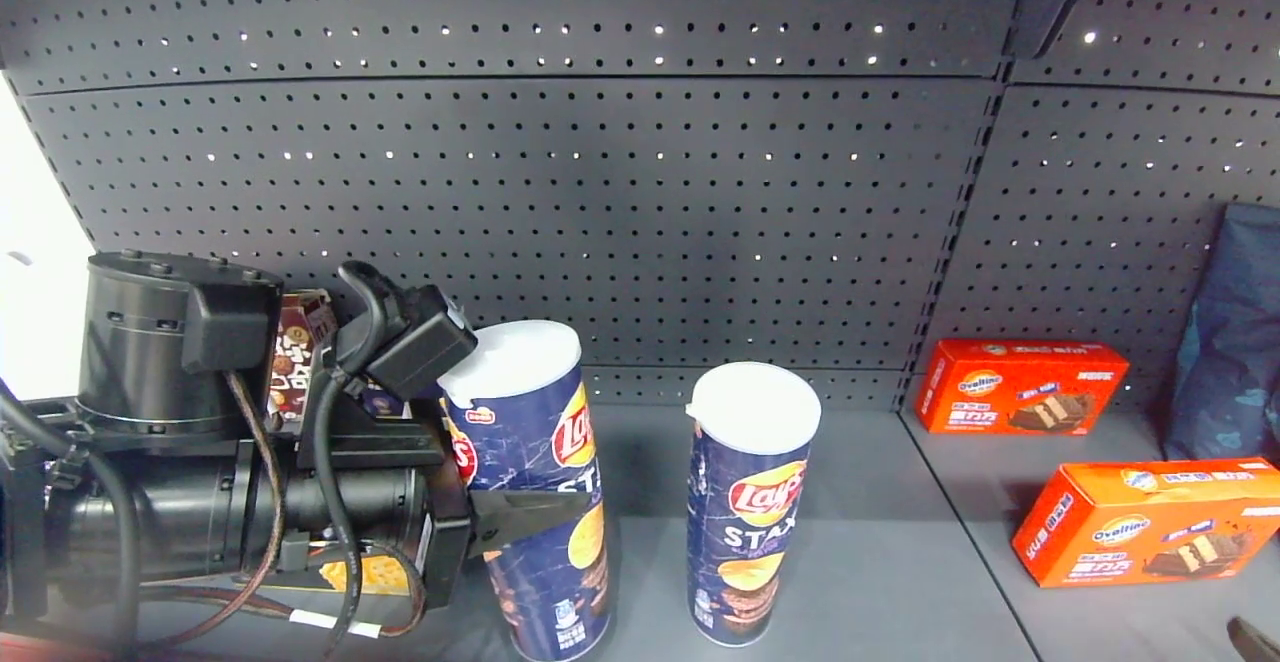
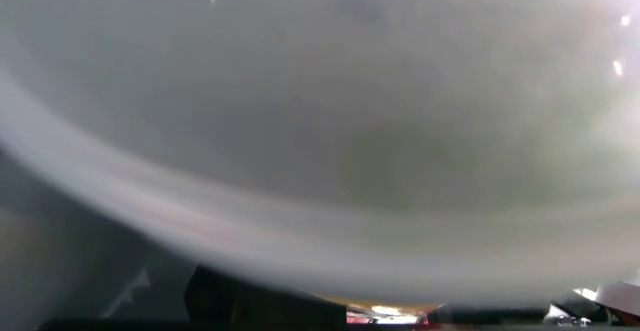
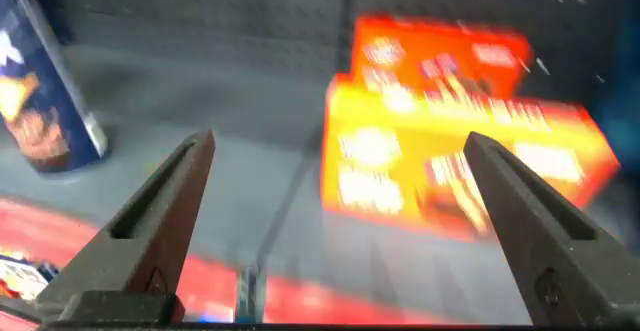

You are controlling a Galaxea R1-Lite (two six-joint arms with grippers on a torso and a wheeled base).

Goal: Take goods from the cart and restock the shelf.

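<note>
The left pincer (image 1: 545, 512) is clenched around a tall blue chip can (image 1: 520, 412) with a white lid. One dark finger crosses the can's front at about mid-height. The can leans a little at the left end of the grey shelf (image 1: 880, 562), and I cannot tell whether its base touches the board. From the left wrist there is just a pale, curved blur pressed close to the lens, probably that same can.

A second can (image 1: 750, 502) of the same kind stands upright on the shelf just beside the held one, apart from it. Behind the left arm a brown snack box (image 1: 300, 347) sits against the perforated back panel (image 1: 600, 192).

In the next bay to the right lie two orange boxes. The near orange box (image 1: 1150, 522) is at the front and the far orange box (image 1: 1020, 387) is against the back panel, with a dark blue bag (image 1: 1235, 342) at the edge.

The right pincer (image 3: 338, 139) is released, its two fingers spread wide and holding nothing. It hangs low in front of the orange boxes.
</note>
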